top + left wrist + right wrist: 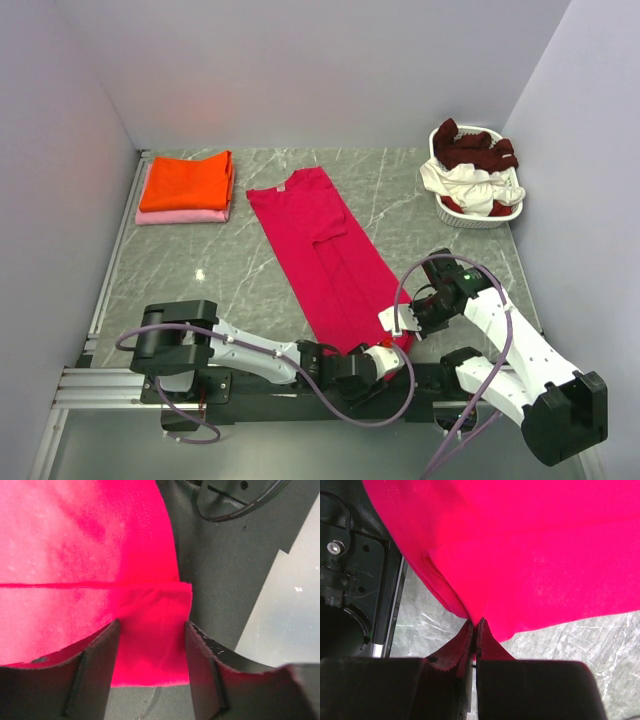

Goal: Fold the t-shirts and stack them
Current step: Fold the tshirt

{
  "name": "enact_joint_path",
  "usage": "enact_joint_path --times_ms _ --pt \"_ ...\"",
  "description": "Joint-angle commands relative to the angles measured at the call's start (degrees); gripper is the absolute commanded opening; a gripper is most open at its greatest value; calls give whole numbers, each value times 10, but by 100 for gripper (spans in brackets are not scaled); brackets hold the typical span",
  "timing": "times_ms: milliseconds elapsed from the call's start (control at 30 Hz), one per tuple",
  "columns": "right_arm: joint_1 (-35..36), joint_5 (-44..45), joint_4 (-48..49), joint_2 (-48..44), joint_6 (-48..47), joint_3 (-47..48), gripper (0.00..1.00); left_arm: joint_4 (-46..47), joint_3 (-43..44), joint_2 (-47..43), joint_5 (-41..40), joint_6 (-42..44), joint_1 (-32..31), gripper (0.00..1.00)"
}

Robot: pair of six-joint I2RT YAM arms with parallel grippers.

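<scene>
Looking down from the top camera, the crimson-pink t-shirt (325, 250) lies on the marbled table (200, 265) as a long narrow strip. Its sides are folded in, the neck points to the far wall and the hem sits at the near edge between the two arms. At the far left corner an orange t-shirt (187, 180) is folded and rests on a folded pale pink t-shirt (180, 216). At the far right the white laundry basket (480, 221) holds a dark maroon t-shirt (472, 147) bunched over a white t-shirt (468, 184). The left gripper (388, 355) meets the hem's near left corner and the right gripper its near right corner, close to each other.

From the left wrist, the jaws are partly open and closing. A squared corner of the crimson cloth lies in the gap between them, and a fold line runs across the shirt just beyond. Dark table surface and a looped cable show to the right.

From the right wrist, the jaws are clenched together, pinching a thin edge of the crimson cloth at their tips. From there the fabric rises and fans out over most of the view, with marbled table below it and a black bolted base plate (350, 565) at the left
</scene>
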Motion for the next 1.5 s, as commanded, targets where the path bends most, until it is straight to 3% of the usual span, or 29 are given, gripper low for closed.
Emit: enact_joint_path --times_ms 0,133,233,267,333,500,633,867,1067,1300,1467 --pt "-5 -7 2 5 -1 -1 0 -25 11 29 -1 2 -12 58" --pt "-9 -8 2 5 -3 0 0 -29 -4 29 -9 -5 -12 45" --pt "-12 -14 0 8 -2 1 0 -23 -16 23 -14 -9 -12 24" --pt "-12 -15 -1 9 -2 1 0 -18 -20 19 -16 -11 -12 10" --pt "-13 -20 -1 11 0 4 0 -12 -28 13 -19 -10 -12 1" --pt "-14 -43 8 30 25 22 0 10 -50 -47 1 2 0 1" --pt "-15 -81 42 81 100 86 0 31 -90 -119 38 13 57 1" --pt "-14 -112 160 260 252 219 0 48 -126 -220 95 43 266 1" --pt "-13 -127 148 470 334 445 0 39 -77 -184 147 67 435 1" --pt "-13 -111 114 641 391 679 0 -4 35 -95 169 103 531 1" --pt "-10 -92 129 703 415 740 0 -20 65 -65 174 112 581 1"
